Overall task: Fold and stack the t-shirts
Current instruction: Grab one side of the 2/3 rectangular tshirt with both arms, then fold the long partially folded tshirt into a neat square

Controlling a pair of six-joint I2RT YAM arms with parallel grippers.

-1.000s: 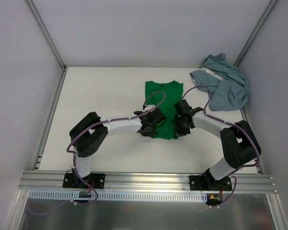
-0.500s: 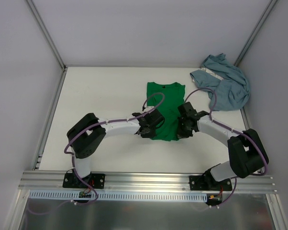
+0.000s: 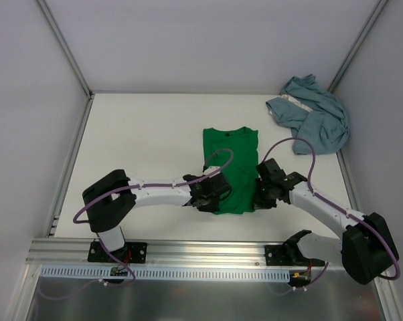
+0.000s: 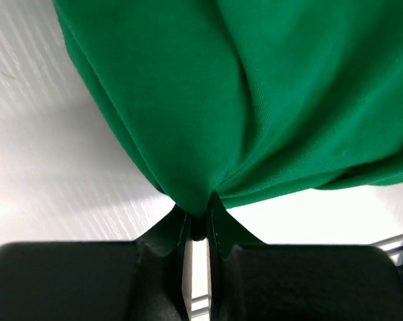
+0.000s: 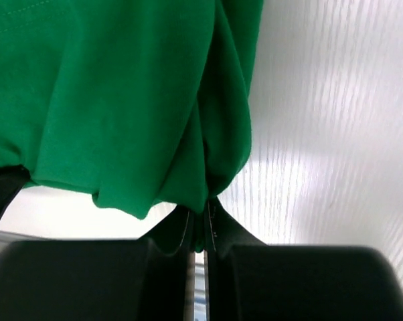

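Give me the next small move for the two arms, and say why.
The left pincer and right pincer are each shut on a near corner of the green t-shirt, which lies as a narrow strip. So probably lift both together and carry that hem toward the collar, folding it in half.

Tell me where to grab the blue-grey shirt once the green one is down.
Probably the near-left edge by the paler trim, coming from above on its open left side: the blue-grey shirt lies crumpled in the table's far right corner.
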